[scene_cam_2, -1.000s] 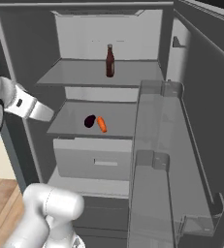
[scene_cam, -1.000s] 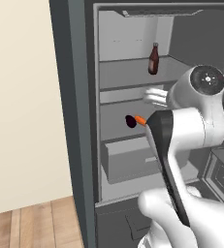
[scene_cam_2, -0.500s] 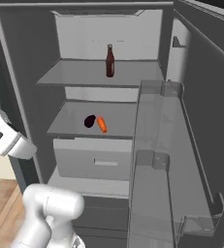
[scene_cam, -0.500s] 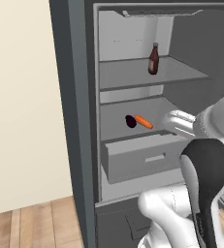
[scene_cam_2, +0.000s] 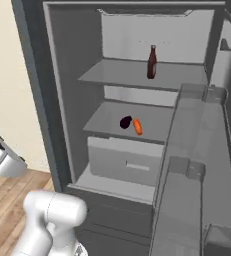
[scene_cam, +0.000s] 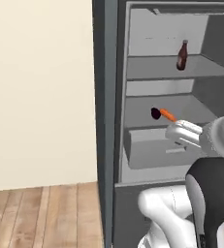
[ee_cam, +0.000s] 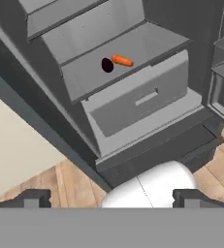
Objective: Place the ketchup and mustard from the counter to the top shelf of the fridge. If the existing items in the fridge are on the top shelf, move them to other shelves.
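Observation:
The fridge [scene_cam_2: 62, 100] stands open. On its top shelf [scene_cam_2: 117, 72] the dark brown-red ketchup [scene_cam_2: 151, 62] stands upright, also seen as the ketchup [scene_cam: 182, 54]. One shelf lower lie the existing items, a maroon lump [scene_cam_2: 125, 122] and an orange carrot piece [scene_cam_2: 137, 126], side by side; both the lump [ee_cam: 106, 65] and the carrot piece [ee_cam: 122, 61] appear in the hand view too. My gripper [ee_cam: 112, 198] is open and holds nothing, held back in front of the fridge. The mustard and the counter are out of view.
The open fridge door with clear bins [scene_cam_2: 197, 165] stands at the right. A cream wall [scene_cam: 36, 97] and wooden floor [scene_cam: 45, 213] lie left of the fridge. My white arm [scene_cam: 215, 193] fills the lower right of the left base view.
Both base views have shifted, so the base has moved. My hand has drawn back from the fridge. The gripper stayed open; bottle and shelf items did not move.

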